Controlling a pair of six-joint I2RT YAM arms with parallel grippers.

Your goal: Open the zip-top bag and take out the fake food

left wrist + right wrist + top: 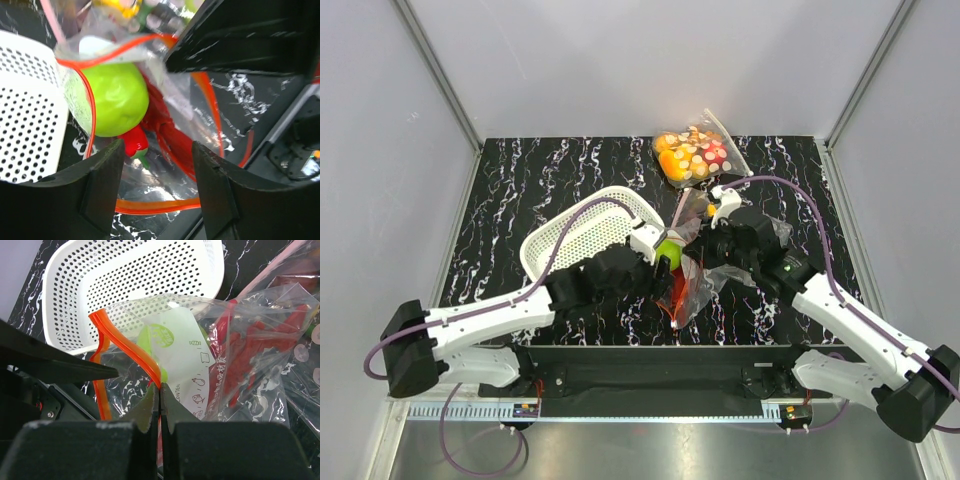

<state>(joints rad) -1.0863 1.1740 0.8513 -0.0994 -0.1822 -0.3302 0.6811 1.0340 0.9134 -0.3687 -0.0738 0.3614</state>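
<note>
The right gripper (159, 391) pinches the bag's (250, 370) zip strip (125, 345) well above the table, likely holding the mouth open. The left gripper (157, 148), parted and empty, faces the apple (117, 97).

The zip-top bag (200, 365) is clear, crinkly, glossy plastic, the apple (117, 97) smooth shiny plastic, the basket (125, 280) matt white perforated plastic, the table (540, 180) glossy black marbled.

Overhead from behind, wrist views close, all sharing zip-top bag (708, 287)
</note>
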